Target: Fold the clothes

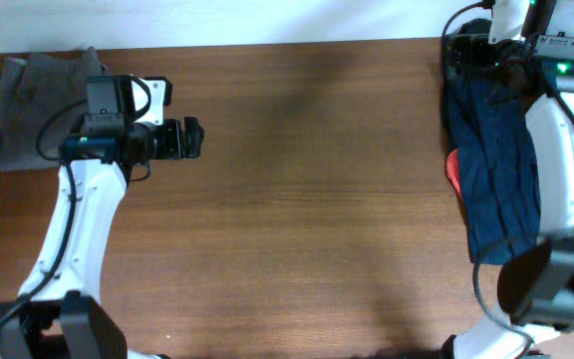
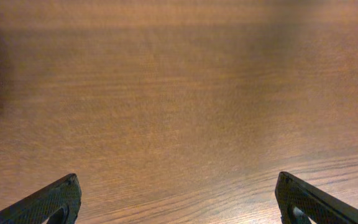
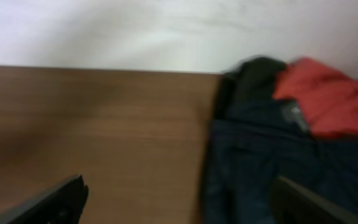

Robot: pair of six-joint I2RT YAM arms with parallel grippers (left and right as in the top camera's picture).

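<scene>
I am watching the left pincer (image 1: 195, 138) hovering wide open over the bare counter (image 1: 317, 219), gripping nothing, just beside a grey garment (image 1: 38, 110) lying in the far left corner. The right pincer (image 3: 179, 193) is standing wide apart too, holding nothing, near the far right corner. The navy shorts (image 1: 496, 170) are lying along the counter's right edge, partly under the right arm. A red T-shirt (image 3: 328, 99) and a black garment (image 3: 253, 78) are bunching against them in the blurred right wrist view.
</scene>
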